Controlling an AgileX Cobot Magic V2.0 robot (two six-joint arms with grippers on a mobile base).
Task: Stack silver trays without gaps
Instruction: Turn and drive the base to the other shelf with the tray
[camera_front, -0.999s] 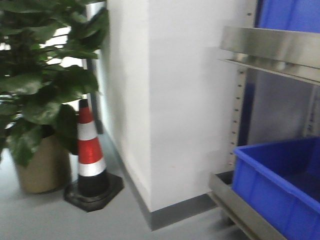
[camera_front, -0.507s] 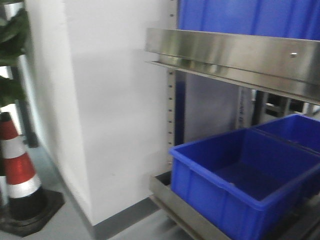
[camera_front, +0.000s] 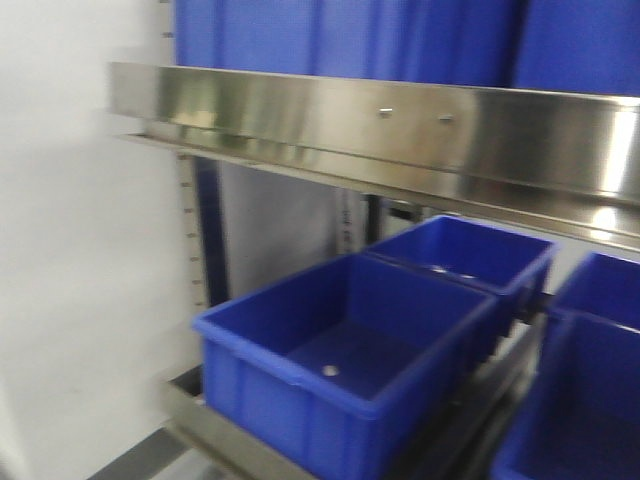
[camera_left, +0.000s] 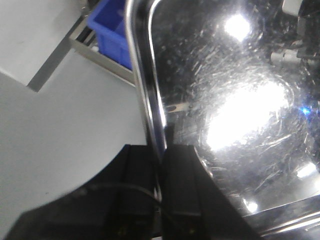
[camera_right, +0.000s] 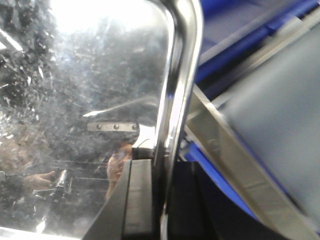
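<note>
The left gripper (camera_left: 161, 167), bottom centre, clamps the silver tray (camera_left: 235, 100) by its rim, with the tray filling the upper right. The right gripper (camera_right: 162, 192) grips the rim likewise.

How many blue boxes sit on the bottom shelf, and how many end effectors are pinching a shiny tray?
Blue bins on the bottom shelf: 4 (front left, back left, front right, back right)
End effectors shut on a silver tray: 2 (left end effector, right end effector)
Total: 6

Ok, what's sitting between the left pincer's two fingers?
The tray's thin rim, gripped by the left pincer; the left wrist view shows it.
</note>
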